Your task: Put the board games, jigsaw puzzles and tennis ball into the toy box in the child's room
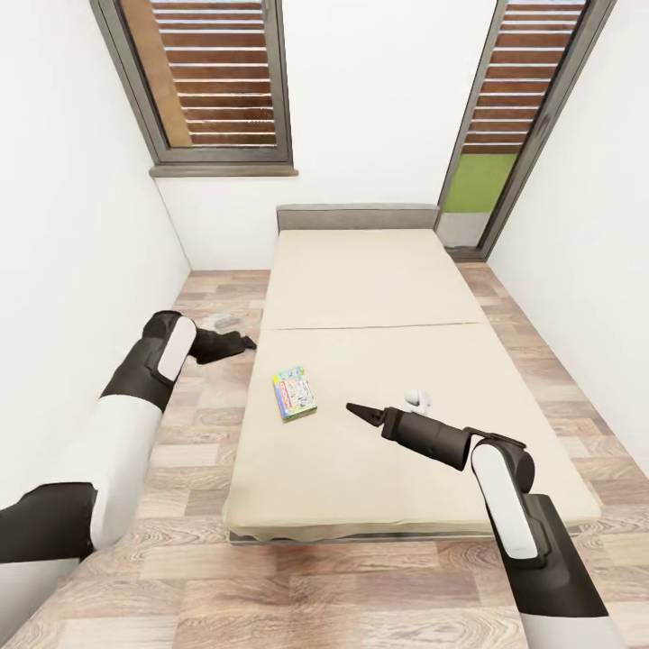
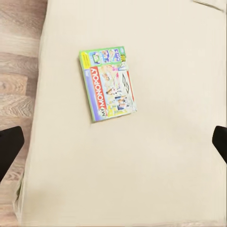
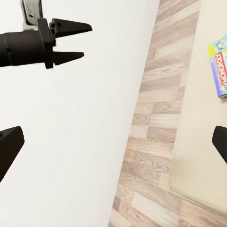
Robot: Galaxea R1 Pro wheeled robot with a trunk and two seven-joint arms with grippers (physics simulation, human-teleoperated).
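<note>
- You face the bed point(image 1: 379, 297) from its foot end, in a room with a wood floor point(image 1: 198, 424) and two shuttered windows point(image 1: 212, 77).
- One board game point(image 1: 295, 393), green-bordered with a red logo, lies flat on the near section of the mattress, close to its left edge. The left wrist view shows it point(image 2: 108, 83) face up, reading "MONOPOLY".
- Your left gripper point(image 1: 242, 342) hangs over the floor beside the bed, left of the game and apart from it. The right wrist view shows it point(image 3: 75, 41) with its two fingers spread and nothing between them.
- Your right gripper point(image 1: 358, 411) hovers above the mattress, to the right of the game and not touching it. In its own wrist view the fingertips point(image 3: 9, 144) sit wide apart, holding nothing.
- A small white object point(image 1: 416, 397) lies on the bed just beyond your right wrist; you cannot tell what it is.
</note>
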